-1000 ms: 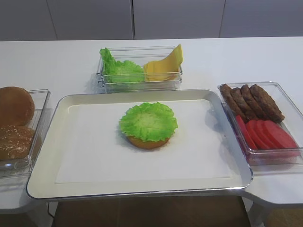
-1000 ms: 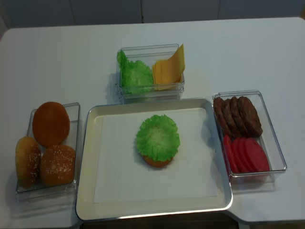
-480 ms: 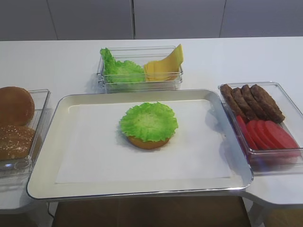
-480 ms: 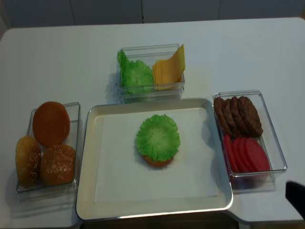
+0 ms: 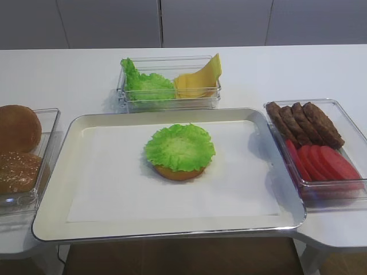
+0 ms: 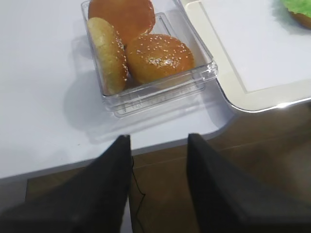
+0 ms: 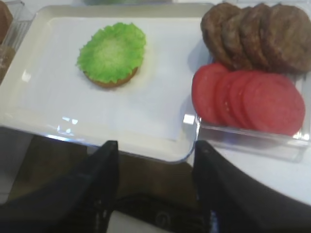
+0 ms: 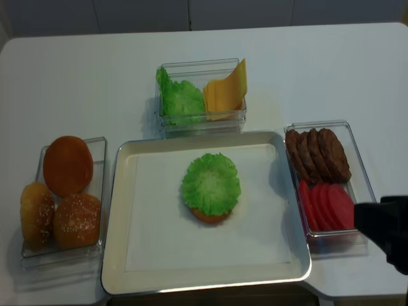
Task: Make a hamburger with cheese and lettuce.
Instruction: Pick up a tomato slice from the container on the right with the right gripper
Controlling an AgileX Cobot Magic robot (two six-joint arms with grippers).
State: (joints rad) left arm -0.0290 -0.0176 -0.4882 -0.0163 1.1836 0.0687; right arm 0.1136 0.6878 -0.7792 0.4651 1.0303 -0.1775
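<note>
At nine o'clock on the desk (image 8: pixel 76 83), a clear box of sesame buns (image 8: pixel 64 197) is set within the left arm's reach. The left tool (image 6: pixel 158 187) is seen only in its wrist view, hanging off the desk's near edge just short of that box; its fingers are partly open and nothing is held between them.

At the centre, the tray (image 8: pixel 118 255) is lined with white paper, apparently as the assembly spot. The hamburger (image 8: pixel 211 187) is placed in the middle of it: a golden bun half with the lettuce (image 5: pixel 179 146) laid on top, its frilled edge overhanging the bun on the far side. No cheese is on it yet, so the lettuce step is judged done and the cheese step open.

At twelve o'clock, beyond the tray, a clear bin (image 8: pixel 201 121) is shared by spare green leaves (image 8: pixel 180 97) on its left and the cheese (image 8: pixel 227 92) on its right, the slices propped on edge, probably so that one can be pinched from above.

At three o'clock, a box of patties (image 8: pixel 317 153) and tomato slices (image 8: pixel 328 205) is set. The right tool (image 7: pixel 155 187) is held raised near the tray's four-o'clock corner, spread wide and empty.
</note>
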